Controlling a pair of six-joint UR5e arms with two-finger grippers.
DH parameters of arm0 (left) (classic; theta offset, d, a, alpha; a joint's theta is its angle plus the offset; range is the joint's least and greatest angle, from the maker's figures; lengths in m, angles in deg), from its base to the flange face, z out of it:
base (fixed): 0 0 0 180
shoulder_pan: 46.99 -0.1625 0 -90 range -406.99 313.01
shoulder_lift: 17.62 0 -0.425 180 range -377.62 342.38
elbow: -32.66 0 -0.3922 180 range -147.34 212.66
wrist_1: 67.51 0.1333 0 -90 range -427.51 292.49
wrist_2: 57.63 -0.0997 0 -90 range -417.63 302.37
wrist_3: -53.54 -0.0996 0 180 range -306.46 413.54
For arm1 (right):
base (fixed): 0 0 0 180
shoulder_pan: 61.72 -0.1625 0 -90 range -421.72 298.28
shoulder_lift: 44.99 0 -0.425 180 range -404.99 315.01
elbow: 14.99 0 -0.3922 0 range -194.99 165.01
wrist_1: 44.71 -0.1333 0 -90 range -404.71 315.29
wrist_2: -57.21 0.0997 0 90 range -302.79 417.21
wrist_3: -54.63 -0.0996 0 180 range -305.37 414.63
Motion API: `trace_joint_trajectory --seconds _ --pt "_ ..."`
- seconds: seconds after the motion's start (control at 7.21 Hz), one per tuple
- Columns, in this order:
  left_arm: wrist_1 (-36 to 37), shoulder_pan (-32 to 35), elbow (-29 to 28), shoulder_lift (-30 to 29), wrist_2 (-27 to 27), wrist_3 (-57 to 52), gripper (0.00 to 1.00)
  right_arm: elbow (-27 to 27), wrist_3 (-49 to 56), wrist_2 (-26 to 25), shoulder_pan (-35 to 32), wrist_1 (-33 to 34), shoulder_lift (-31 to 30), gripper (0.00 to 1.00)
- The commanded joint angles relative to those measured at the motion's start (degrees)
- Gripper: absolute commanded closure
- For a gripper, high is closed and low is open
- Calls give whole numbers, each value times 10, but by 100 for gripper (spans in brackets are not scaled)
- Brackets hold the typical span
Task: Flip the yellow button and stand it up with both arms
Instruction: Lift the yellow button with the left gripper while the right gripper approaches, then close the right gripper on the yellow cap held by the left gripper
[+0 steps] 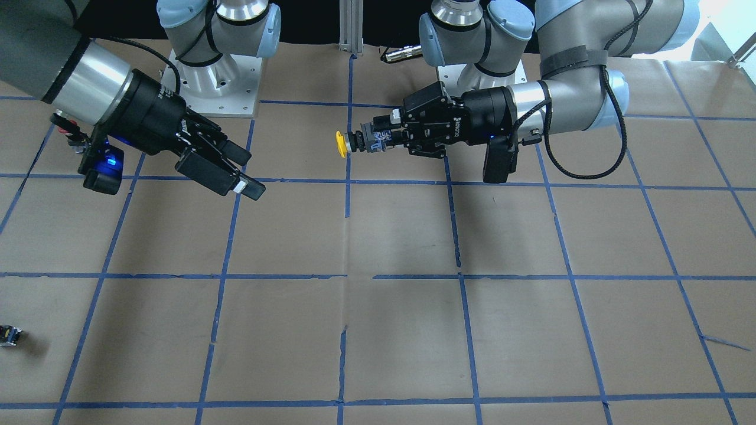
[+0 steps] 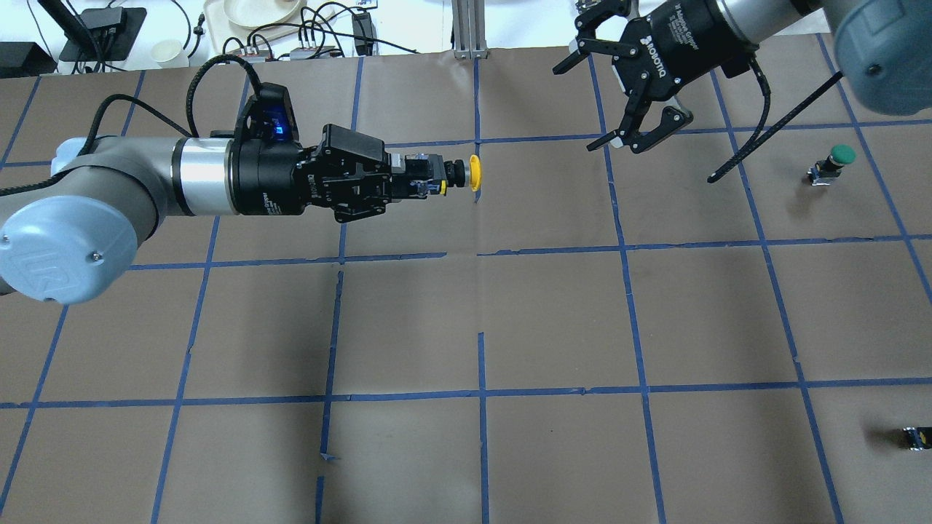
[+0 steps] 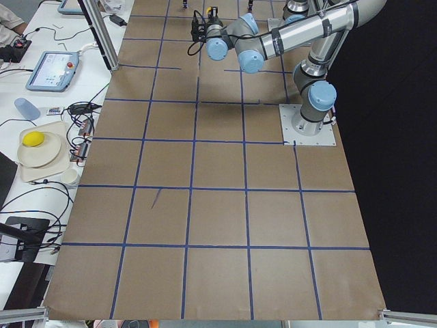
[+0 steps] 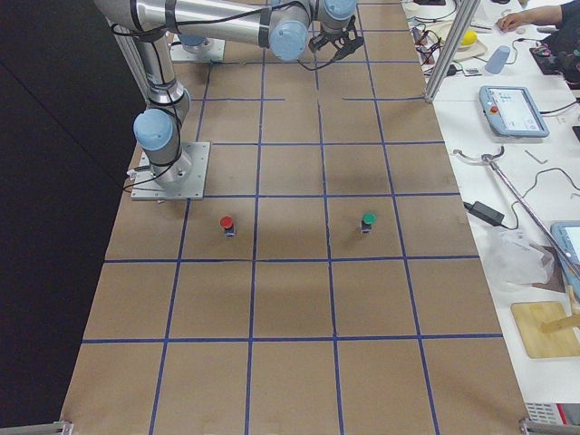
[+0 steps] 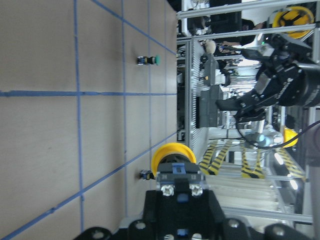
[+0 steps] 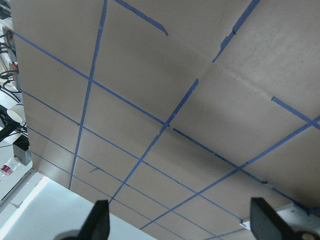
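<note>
My left gripper is shut on the black-grey body of the yellow button and holds it sideways above the table, the cap pointing away from the gripper toward the right arm's side. The front view shows the same grasp, with the left gripper and the yellow cap. In the left wrist view the cap sticks out beyond the fingers. My right gripper is open and empty, raised some way off from the cap; it also shows in the front view. The right wrist view shows its spread fingertips over bare paper.
A green-capped button stands on the right half of the table, and a red-capped button stands near the right arm's base. Brown paper with a blue tape grid covers the table.
</note>
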Motion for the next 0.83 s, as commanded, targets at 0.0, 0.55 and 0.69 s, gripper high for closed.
trace_joint_trajectory --seconds 0.0,0.55,0.69 --pt "48 11 1 -14 46 94 75 -5 -59 10 -32 14 -3 1" --pt "59 18 3 -15 68 126 76 -4 -126 53 -58 66 0 2" --pt "59 18 3 -14 68 126 76 -5 -128 54 -58 65 -1 2"
